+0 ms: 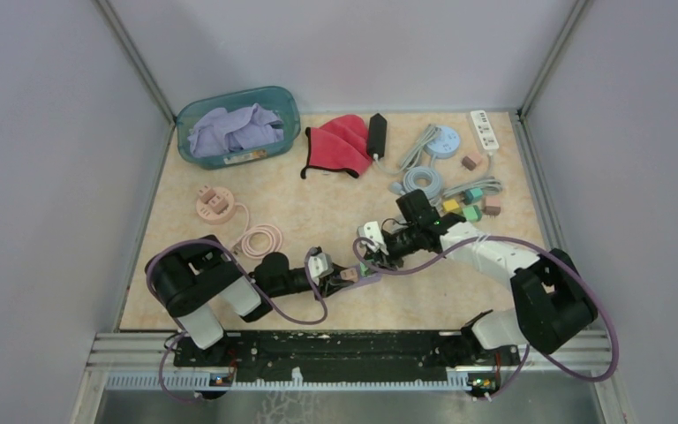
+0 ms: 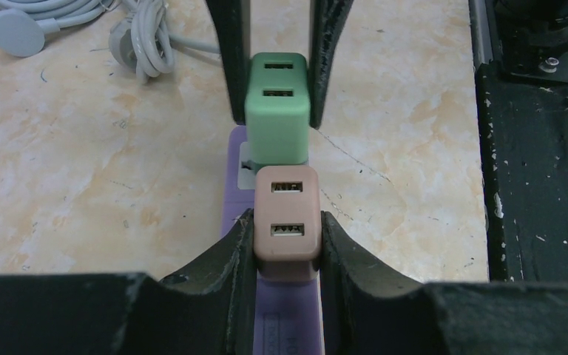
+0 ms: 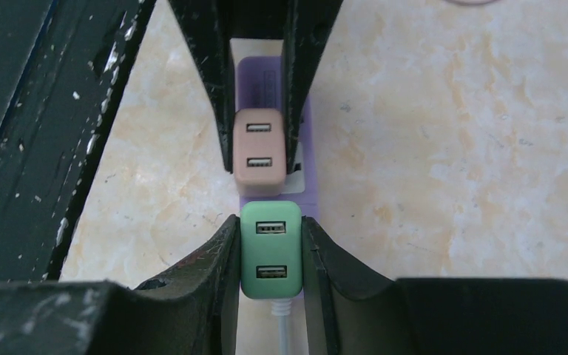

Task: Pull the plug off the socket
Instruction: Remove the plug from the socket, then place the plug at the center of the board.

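A purple power strip, the socket [image 2: 285, 325], lies on the beige table near the front edge, with one USB plug standing on it. My left gripper [image 2: 287, 222] is shut on the pink plug [image 2: 287, 214], its pads flat against both sides. My right gripper [image 3: 270, 225] is shut on the green plug [image 3: 270, 248], which is lifted off the strip's end above a white cord [image 3: 282, 325]. The two grippers face each other over the strip [image 1: 362, 276], and the plugs almost touch. How deep the pink plug sits in the strip is hidden.
At the back are a teal bin [image 1: 247, 159] of cloth, a red cloth [image 1: 340, 141], a black adapter [image 1: 376, 134], a round blue socket [image 1: 444, 141] and a white power strip [image 1: 485, 130]. Small coloured plugs [image 1: 470, 201] lie right. A pink round socket [image 1: 214, 203] lies left.
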Controlling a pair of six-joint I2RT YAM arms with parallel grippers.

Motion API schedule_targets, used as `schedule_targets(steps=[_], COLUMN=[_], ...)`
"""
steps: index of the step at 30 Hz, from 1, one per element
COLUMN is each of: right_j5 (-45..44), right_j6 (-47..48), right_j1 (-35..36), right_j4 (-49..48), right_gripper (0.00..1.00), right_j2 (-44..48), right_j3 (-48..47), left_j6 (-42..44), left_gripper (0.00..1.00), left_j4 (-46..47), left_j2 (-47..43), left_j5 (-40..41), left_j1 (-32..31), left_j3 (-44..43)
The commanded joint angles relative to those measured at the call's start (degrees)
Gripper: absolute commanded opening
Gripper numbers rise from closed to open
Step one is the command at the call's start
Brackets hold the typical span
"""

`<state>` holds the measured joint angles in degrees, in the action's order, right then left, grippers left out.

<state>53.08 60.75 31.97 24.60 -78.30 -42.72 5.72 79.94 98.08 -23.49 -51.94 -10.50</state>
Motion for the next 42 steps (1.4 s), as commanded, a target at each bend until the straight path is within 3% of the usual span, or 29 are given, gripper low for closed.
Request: schedule_targets(steps=[1,5,15,23,37,42], right_j5=[2.0,-1.4,0.7,3.6,7.9,3.4], right_j6=[-12.4,-13.9,-6.4,-6.6,-23.3,-32.1], right_j1=[0.4,-0.3,-5.1,-8.8,-18.6,-20.3], right_j4=[-12.7,-13.9,-5.4,-2.9,-15.5,-23.2], right_gripper=[0.0,0.0,0.0,0.0,0.0,0.0], right_j2=[3.2,3.1,5.5,6.6,8.6,9.6], right_j3=[0.1,-0.2,-2.3,-4.1,-2.4,-0.7], left_j6=[-1.1,-1.1,-1.1,-1.8,-3.0,-3.6], left_gripper=[0.0,0.0,0.0,0.0,0.0,0.0], left_j4=[-8.1,-8.0,-8.6,-10.2,-14.8,-15.9], left_j2=[2.3,2.5,1.2,-0.1,-4.5,-6.2], left_j5=[0.1,-0.1,0.4,1.2,3.7,4.7], left_j1=[0.4,0.4,0.4,0.4,0.4,0.4], left_j3=[1.0,1.1,1.4,0.8,0.0,0.0])
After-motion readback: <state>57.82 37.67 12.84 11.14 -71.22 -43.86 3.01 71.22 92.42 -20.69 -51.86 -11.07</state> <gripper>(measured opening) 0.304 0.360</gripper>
